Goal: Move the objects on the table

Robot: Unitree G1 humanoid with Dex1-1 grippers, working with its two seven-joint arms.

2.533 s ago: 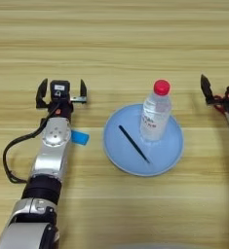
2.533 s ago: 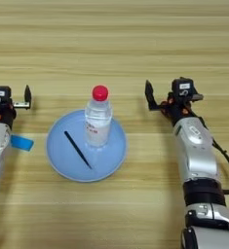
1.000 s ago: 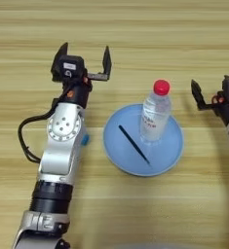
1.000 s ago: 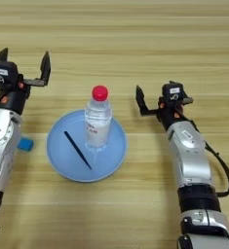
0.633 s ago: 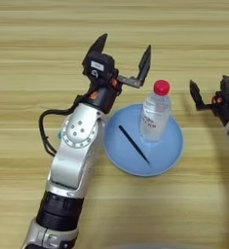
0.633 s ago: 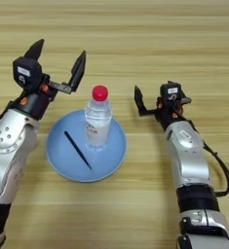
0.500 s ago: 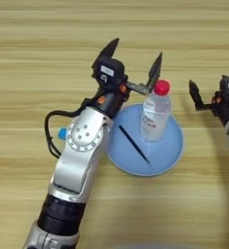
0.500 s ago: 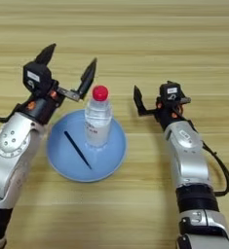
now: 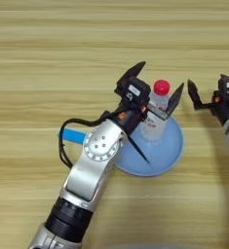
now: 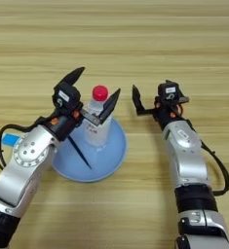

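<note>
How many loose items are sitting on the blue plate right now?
2. The water bottle stands upright on the plate, the left pincer open around its neck. The black stick lies on the plate, partly behind the left arm. Nothing else shows on the plate.

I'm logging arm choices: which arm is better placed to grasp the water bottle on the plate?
Left. The left gripper is open with its fingers on either side of the water bottle on the blue plate. The right gripper hovers beside the plate, off to the right.

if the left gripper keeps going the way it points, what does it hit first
Probably the water bottle. The left gripper is open, its jaws spread either side of the red cap, so the bottle on the blue plate lies next in line. Its height over the bottle is unclear.
</note>
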